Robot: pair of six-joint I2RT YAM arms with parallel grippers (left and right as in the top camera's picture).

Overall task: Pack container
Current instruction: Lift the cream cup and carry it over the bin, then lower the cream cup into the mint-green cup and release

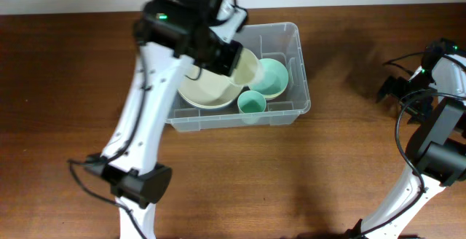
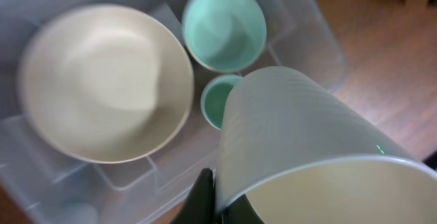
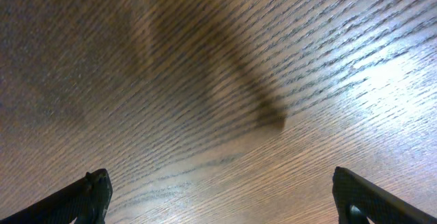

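Closest to the left wrist camera, the left gripper (image 2: 220,202) pinches the rim of a pale cup (image 2: 293,135), one finger outside the wall and, as far as the view shows, one inside. The cup hangs tilted, its mouth turned toward the camera. Just beyond and below it sits a small mint cup (image 2: 216,102). Past that are a mint bowl (image 2: 224,27) and a wide cream bowl (image 2: 102,80), all inside the container (image 1: 295,31), which lies on the counter (image 1: 291,173) near the centre.

The step in hand looks like setting the pale cup down in the container. The floor is mostly taken, so the surest spot is probably inside one of the bowls, or the bare strip by the right wall if the cup fits there. The wrist should probably level the cup first, so it lands on its base rather than its side. It should descend slowly, clear of the small mint cup and the rim. The fingers should open only once the base rests on something, then lift straight up so the inner finger does not drag the cup over.

Well apart on the right, the right gripper (image 3: 218,190) hovers over bare counter with fingers spread, holding nothing.
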